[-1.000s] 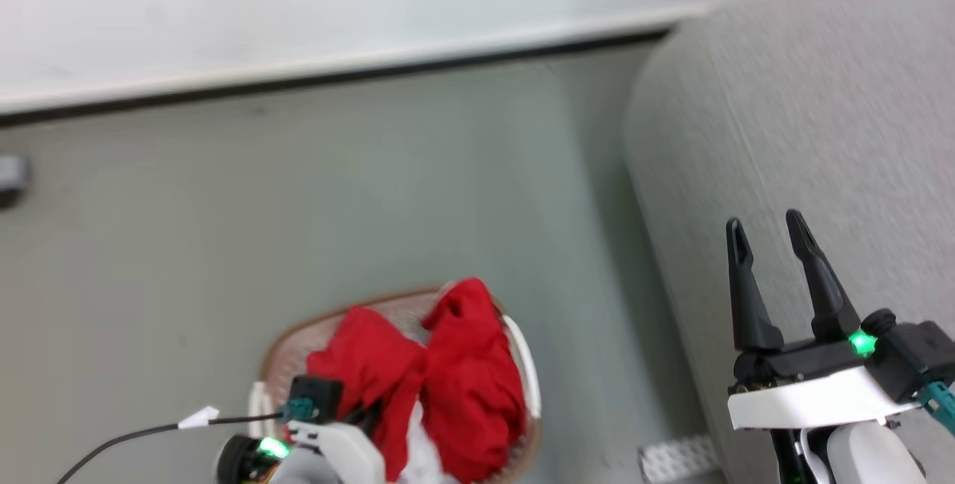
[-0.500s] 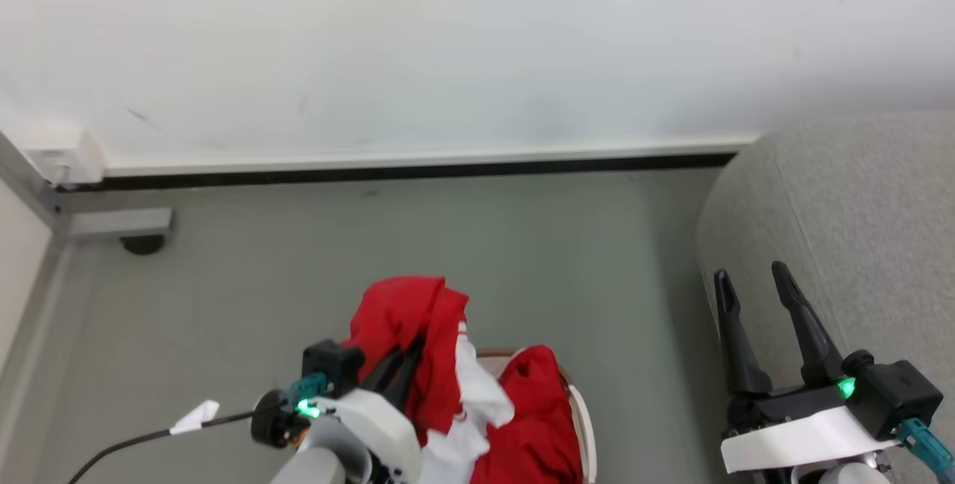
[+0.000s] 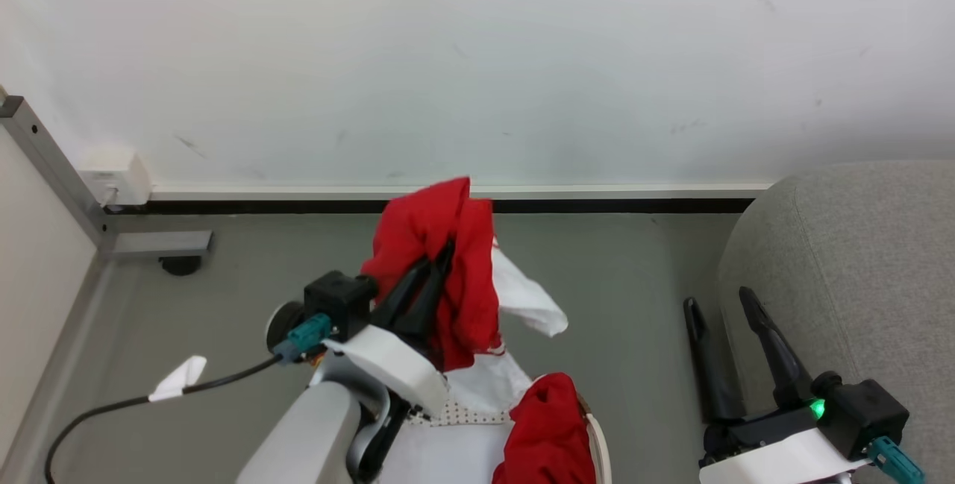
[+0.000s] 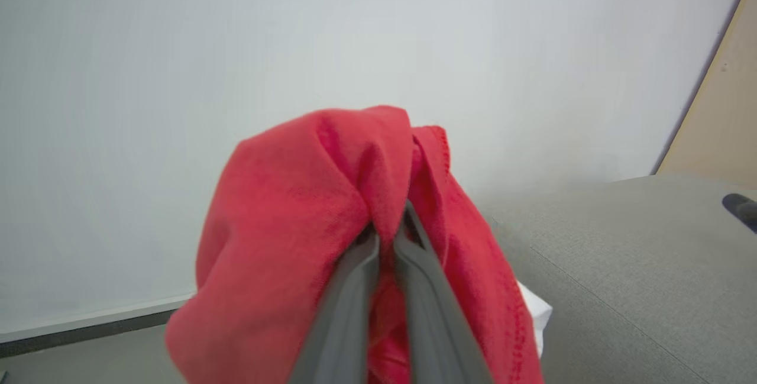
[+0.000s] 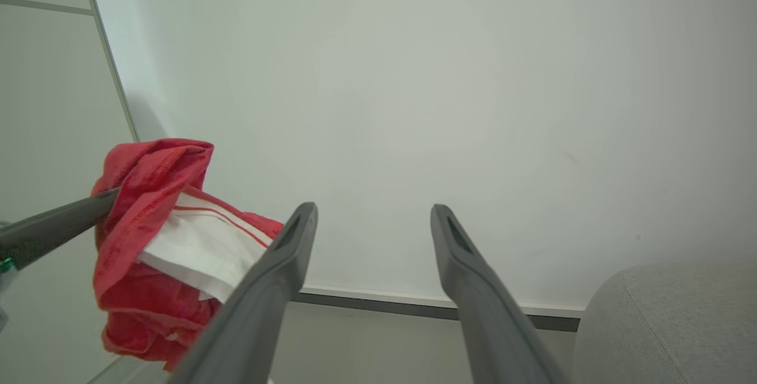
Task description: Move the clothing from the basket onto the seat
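Note:
My left gripper (image 3: 446,251) is shut on a red garment (image 3: 429,227) of the clothing, held up in the air above the basket (image 3: 599,448). White panels (image 3: 528,303) of the garment hang down to the right. In the left wrist view the shut fingers (image 4: 355,277) pinch a fold of the red fabric (image 4: 284,218). A second red piece (image 3: 548,432) lies in the basket at the bottom edge. The grey seat (image 3: 858,260) is at the right. My right gripper (image 3: 718,300) stands open beside the seat's rounded end, nothing between its fingers (image 5: 260,301).
A white wall with a dark baseboard (image 3: 634,205) closes off the grey floor (image 3: 246,297) behind. A metal post (image 3: 52,163) with a foot (image 3: 160,244) and a white box (image 3: 112,174) stand at the left. A black cable with a white tag (image 3: 173,379) trails from my left wrist.
The head camera has tilted up, so the picture has shifted. My left gripper has lifted the red garment out of the basket and higher. The right gripper stays open.

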`<state>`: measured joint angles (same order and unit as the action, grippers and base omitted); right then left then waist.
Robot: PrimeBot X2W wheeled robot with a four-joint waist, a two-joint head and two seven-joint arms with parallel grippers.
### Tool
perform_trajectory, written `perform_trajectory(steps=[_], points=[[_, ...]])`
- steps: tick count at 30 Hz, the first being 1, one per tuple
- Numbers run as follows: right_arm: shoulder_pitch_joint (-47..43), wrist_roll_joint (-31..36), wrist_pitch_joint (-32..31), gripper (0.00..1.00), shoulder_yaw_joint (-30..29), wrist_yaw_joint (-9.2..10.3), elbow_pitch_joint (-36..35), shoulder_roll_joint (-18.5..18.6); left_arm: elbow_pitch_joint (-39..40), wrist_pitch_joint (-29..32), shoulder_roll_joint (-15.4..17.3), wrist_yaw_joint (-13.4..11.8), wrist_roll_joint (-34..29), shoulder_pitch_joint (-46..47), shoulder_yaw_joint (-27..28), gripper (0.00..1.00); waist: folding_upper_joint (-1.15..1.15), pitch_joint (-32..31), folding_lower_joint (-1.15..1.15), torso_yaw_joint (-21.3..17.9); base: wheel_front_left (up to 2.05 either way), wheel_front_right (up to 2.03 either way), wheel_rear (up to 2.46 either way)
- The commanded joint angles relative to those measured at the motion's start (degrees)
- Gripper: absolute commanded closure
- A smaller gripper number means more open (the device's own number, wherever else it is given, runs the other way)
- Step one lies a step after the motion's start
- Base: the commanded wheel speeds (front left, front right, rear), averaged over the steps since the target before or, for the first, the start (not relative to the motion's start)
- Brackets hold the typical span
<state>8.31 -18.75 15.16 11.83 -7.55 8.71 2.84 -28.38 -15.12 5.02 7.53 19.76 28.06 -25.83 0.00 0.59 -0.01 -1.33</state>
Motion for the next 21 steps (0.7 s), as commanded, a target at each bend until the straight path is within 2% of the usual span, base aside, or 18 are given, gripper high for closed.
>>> perform_trajectory(steps=[1,12,21], points=[[-0.6,-0.6,0.0,0.00,0.2,0.12,0.0,0.1,1.0,0.0,0.3,-0.1,0.3,0.9,0.3,1.00,0.00,0.0,0.01,0.1,0.00,0.00,0.00],[-1.0,-0.7,0.0,0.00,2.6,0.12,0.6,0.1,5.7,0.2,0.7,-1.3,-0.3,2.2,-0.2,1.00,0.00,0.3,0.01,0.4,0.00,0.00,0.00],[-0.7,-0.3,0.0,0.00,6.8,0.12,3.4,0.6,7.0,0.4,0.5,-1.6,0.6,1.3,-0.9,1.00,0.00,-0.2,0.01,0.7,0.00,0.00,0.00]])
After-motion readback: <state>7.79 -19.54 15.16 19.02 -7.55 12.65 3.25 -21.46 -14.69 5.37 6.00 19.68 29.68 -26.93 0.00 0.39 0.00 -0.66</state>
